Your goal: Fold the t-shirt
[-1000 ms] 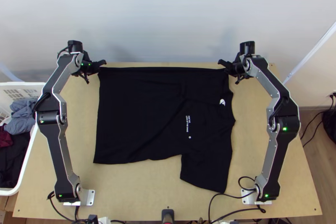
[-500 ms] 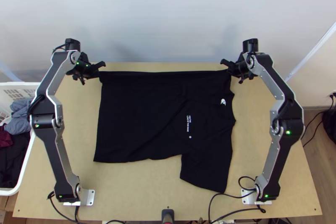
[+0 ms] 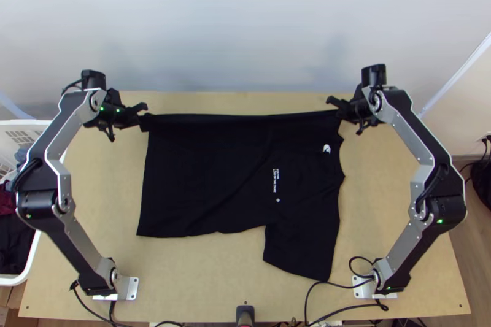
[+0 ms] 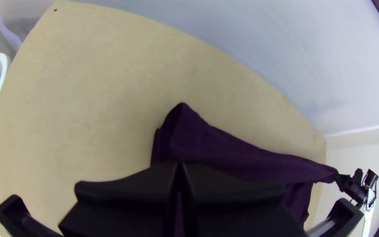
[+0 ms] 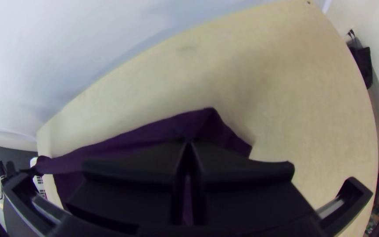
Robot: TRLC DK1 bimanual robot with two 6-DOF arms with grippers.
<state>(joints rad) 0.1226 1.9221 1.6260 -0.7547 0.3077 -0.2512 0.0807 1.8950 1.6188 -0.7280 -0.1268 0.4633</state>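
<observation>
Curling as black cables (image 3: pixel 348 287) beside the right arm's base, at the near edge of the light wooden table (image 3: pixel 202 284). Flanking the table's left side with a white basket (image 3: pixel 24 276), holding dark and grey-blue clothes (image 3: pixel 13 244).

Lying mostly spread across the middle of the table as a black t-shirt (image 3: pixel 208 180), pointing one sleeve (image 3: pixel 301 250) toward the near edge, right of centre. Turning the hem toward the left and the collar (image 3: pixel 342 156) toward the right. Bearing a few lines of white print (image 3: pixel 275 181) past that sleeve, plus a small white mark (image 3: pixel 326 149) farther along, near the collar. Creasing softly on a slant through the body.

Farther off, stretching the far side in a long band between both grippers, peaking at either end in the wrist views. Clenching the t-shirt at the far hem-end corner with the left gripper (image 3: pixel 139 121), pressing black fingers together on the cloth. Pinching the far collar-end part just as firmly in the right gripper (image 3: pixel 342 115).

Beyond the band, showing a strip of wood, then meeting a pale wall (image 3: pixel 245 20).
</observation>
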